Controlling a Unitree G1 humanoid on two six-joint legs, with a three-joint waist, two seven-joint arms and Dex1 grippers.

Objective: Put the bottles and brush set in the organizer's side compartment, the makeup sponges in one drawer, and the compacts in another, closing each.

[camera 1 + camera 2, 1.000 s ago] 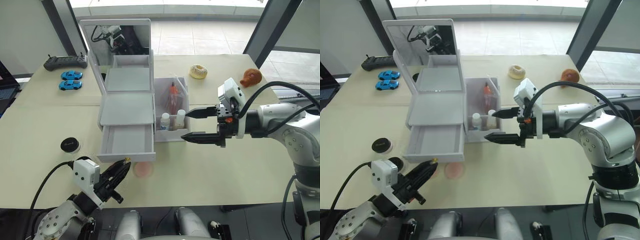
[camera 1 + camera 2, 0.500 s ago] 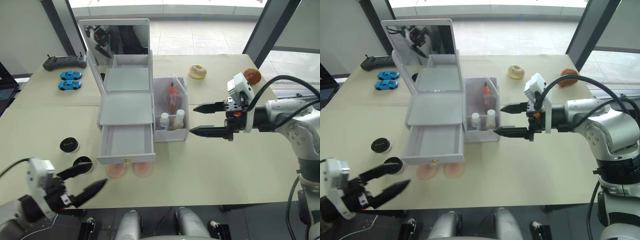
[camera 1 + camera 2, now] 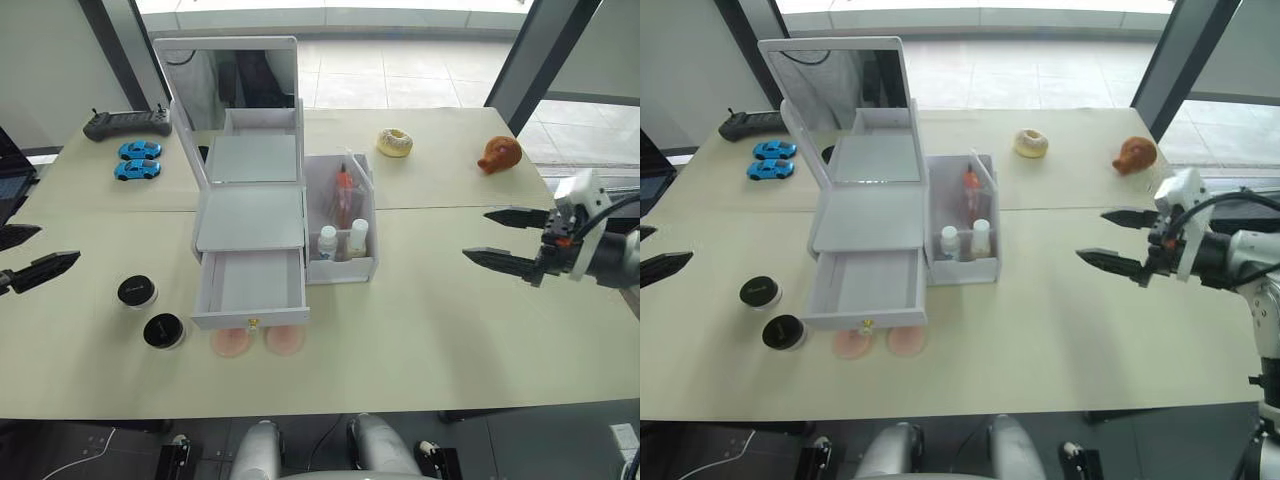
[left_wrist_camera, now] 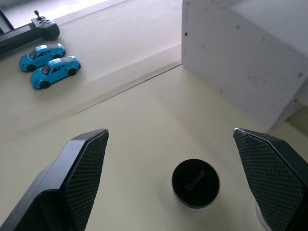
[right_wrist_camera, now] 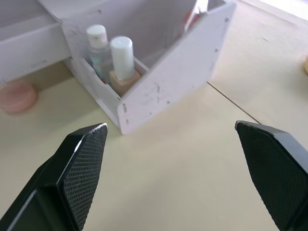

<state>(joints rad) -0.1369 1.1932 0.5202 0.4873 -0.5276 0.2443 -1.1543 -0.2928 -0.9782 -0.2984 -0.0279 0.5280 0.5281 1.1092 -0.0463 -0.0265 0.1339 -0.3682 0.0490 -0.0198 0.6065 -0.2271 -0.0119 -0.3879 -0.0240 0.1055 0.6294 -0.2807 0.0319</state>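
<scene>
Sponges [image 3: 257, 341] lie by the organizer [image 3: 255, 230], well apart from both spread fingers [image 3: 497, 260].

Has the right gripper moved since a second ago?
Yes. The right gripper has pulled back toward the robot's right, away from the side compartment, and is open and empty.

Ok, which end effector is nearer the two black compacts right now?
Left. The left end effector is open at the table's left edge, close to the compacts. The right end effector, also open, is beyond the organizer.
</scene>
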